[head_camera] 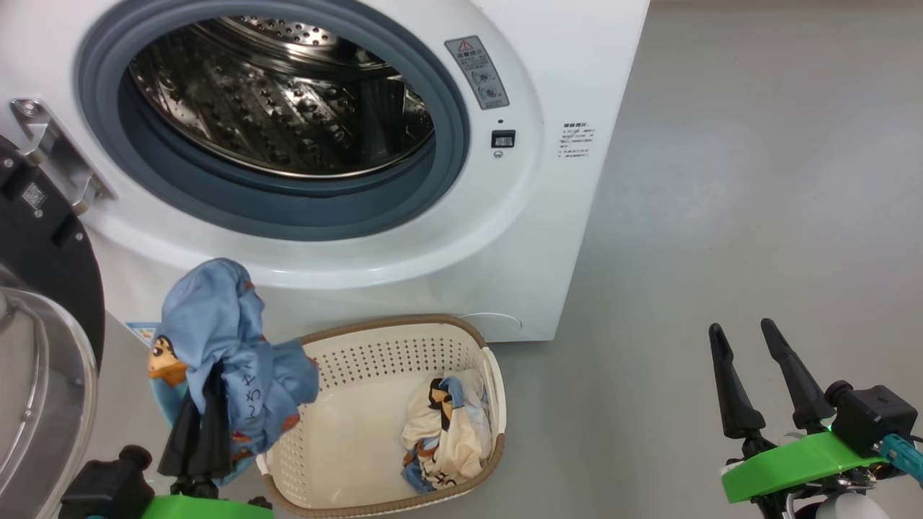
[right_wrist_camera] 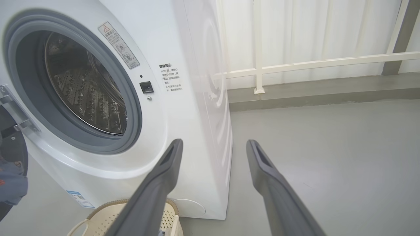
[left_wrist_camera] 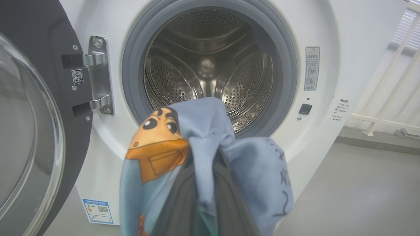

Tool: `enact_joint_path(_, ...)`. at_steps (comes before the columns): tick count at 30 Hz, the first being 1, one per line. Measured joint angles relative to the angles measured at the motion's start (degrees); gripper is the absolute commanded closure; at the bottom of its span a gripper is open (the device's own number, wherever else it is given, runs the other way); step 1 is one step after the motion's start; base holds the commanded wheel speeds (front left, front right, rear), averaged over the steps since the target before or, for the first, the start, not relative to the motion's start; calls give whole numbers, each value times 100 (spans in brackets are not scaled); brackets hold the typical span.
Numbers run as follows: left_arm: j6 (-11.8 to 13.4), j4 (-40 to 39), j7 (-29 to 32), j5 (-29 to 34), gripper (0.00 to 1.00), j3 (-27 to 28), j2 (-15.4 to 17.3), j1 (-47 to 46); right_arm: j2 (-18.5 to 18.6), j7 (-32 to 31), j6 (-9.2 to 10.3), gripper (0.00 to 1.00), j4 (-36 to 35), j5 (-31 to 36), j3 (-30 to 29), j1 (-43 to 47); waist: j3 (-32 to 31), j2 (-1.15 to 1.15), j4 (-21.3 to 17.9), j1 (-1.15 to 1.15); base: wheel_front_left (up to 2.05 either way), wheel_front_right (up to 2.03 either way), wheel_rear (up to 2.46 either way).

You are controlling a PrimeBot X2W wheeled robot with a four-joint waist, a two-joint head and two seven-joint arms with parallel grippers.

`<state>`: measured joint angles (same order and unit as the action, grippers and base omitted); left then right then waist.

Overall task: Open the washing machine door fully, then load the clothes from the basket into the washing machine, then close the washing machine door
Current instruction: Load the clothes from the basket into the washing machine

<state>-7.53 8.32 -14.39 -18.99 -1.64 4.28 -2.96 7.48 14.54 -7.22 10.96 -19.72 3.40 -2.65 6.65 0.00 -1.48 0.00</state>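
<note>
The white washing machine (head_camera: 548,216) stands with its steel drum (head_camera: 281,101) exposed. Its black washing machine door (head_camera: 43,238) hangs swung open at the left, glass porthole (left_wrist_camera: 26,131) facing out. My left gripper (head_camera: 205,382) is shut on the light blue garment (head_camera: 216,339), which is lifted above the basket's left end, below the drum mouth. In the left wrist view the blue garment (left_wrist_camera: 203,137) drapes over my fingers (left_wrist_camera: 183,203) in front of the drum (left_wrist_camera: 210,65). A cream printed garment (head_camera: 443,425) lies in the cream basket (head_camera: 404,322). My right gripper (head_camera: 741,328) stands open and empty, off to the right.
Grey floor (head_camera: 757,180) spreads to the right of the machine. A white railing (right_wrist_camera: 311,62) and a low kerb run behind it. The basket's rim (right_wrist_camera: 108,206) sits against the machine's front base. A blue label sticker (left_wrist_camera: 97,209) marks the lower left of the front panel.
</note>
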Motion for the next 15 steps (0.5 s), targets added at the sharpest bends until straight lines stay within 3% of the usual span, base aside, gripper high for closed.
enact_joint_path(8,0,19,0,-3,100,67,-3,-127,-46,0,0,0,-37,0,0,-13,188,0,-59,0,0,0,0)
enact_joint_path(15,0,245,-1,-3,100,63,148,-924,-215,0,0,0,-80,0,2,-143,551,0,-165,1,0,0,0)
